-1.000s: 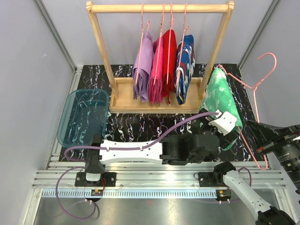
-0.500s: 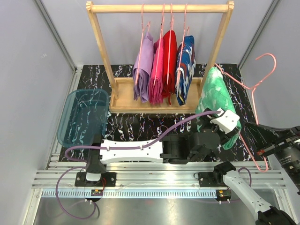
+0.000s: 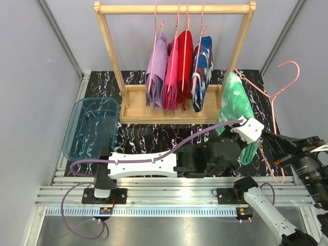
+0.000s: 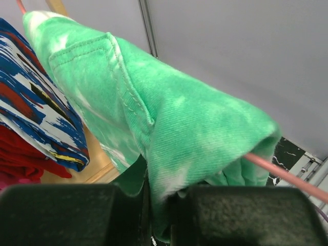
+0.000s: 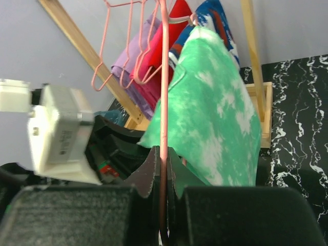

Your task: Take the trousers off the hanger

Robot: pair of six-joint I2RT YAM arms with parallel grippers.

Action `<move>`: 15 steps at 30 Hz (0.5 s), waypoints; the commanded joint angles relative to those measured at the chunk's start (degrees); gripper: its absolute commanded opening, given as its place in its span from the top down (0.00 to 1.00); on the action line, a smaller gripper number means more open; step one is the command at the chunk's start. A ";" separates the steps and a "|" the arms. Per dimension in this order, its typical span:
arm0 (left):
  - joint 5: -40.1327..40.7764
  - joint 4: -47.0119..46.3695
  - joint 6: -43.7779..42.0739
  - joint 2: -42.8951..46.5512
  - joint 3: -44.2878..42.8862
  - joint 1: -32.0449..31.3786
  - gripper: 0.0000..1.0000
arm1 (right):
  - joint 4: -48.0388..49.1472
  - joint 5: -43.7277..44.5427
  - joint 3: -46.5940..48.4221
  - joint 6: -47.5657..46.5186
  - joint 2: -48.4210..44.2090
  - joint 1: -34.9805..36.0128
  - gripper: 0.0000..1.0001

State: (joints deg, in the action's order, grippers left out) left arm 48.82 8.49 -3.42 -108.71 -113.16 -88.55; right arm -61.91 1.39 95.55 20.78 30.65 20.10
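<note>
Pinching the lower fold of the mint green trousers (image 4: 179, 118), my left claw (image 4: 156, 212) is almost closed. The green cloth sits squeezed between its two black pads (image 4: 61, 215) at the bottom of the left wrist view. My right claw (image 5: 164, 210) is closed narrow on the thin wire of a pink hanger (image 5: 164, 92), which runs straight up through the middle of the right wrist view. The mint green trousers hang over this hanger at the right centre of the top view, off the wooden rack (image 3: 174, 8) and just beside its right post. The hook of this hanger is in the air at the upper right of the top view. The navy blue trousers (image 3: 202, 74) with white, red and yellow patches hang on the rack at the upper centre, as the rightmost piece there. To their left hang a red pair (image 3: 185, 56), a pink pair (image 3: 171, 82) and a lilac pair (image 3: 156, 72). A blue-green transparent tray (image 3: 92, 125) lies at the left.
</note>
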 commanded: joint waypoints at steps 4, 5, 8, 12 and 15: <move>4.35 -10.33 -5.97 4.11 -9.00 -0.48 1.00 | 4.08 5.55 -12.45 0.23 -4.37 -0.23 1.00; 4.36 -11.29 -7.46 4.64 -10.22 -0.65 1.00 | 3.99 5.99 -14.14 0.49 -6.03 -0.23 1.00; 4.62 -12.88 -10.46 4.73 -12.42 -1.00 1.00 | 3.29 6.96 -19.60 1.55 -8.85 -0.23 1.00; 4.79 -15.78 -15.73 5.08 -16.55 -2.06 1.00 | 1.80 9.15 -23.91 2.60 -11.84 -0.15 1.00; 5.23 -17.19 -19.69 5.17 -19.10 -2.85 1.00 | 0.74 10.47 -25.67 2.69 -12.81 -0.06 1.00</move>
State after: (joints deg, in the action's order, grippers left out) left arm 53.28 5.78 -16.91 -108.71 -125.56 -90.00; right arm -59.66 8.97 71.05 22.68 18.24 20.08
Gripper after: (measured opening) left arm 0.107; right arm 0.055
